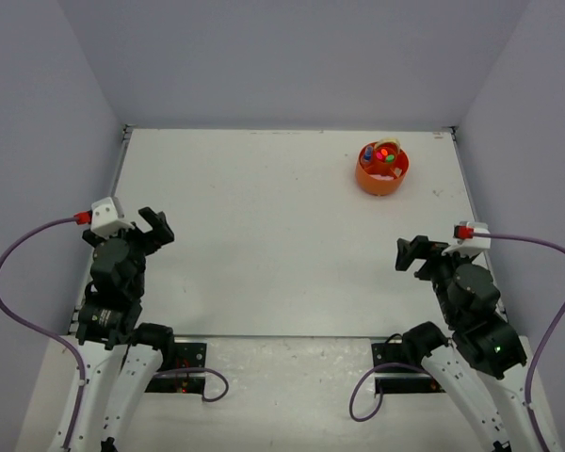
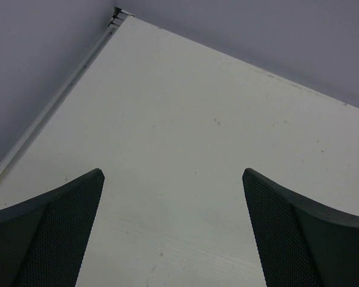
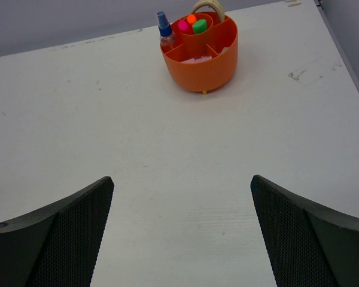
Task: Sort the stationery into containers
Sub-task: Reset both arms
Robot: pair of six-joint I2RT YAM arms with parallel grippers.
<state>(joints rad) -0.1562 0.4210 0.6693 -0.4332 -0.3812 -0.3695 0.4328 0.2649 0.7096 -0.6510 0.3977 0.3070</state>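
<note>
We've got a white table (image 1: 264, 245) here, flat and matte, with grey walls (image 1: 38, 113) closing it in on three sides. Just one thing stands directly on it: a round orange tub (image 1: 380, 181), out at one o'clock from the table's centre, close to the far edge. In the right wrist view we spot a faint dark scuff (image 3: 296, 75) on the surface at the tub's three o'clock.

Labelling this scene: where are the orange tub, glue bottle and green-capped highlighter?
orange tub (image 3: 204, 73), right wrist view, outer front wall.
glue bottle (image 3: 164, 27), right wrist view, blue top.
green-capped highlighter (image 3: 199, 26), right wrist view, green cap.
</note>
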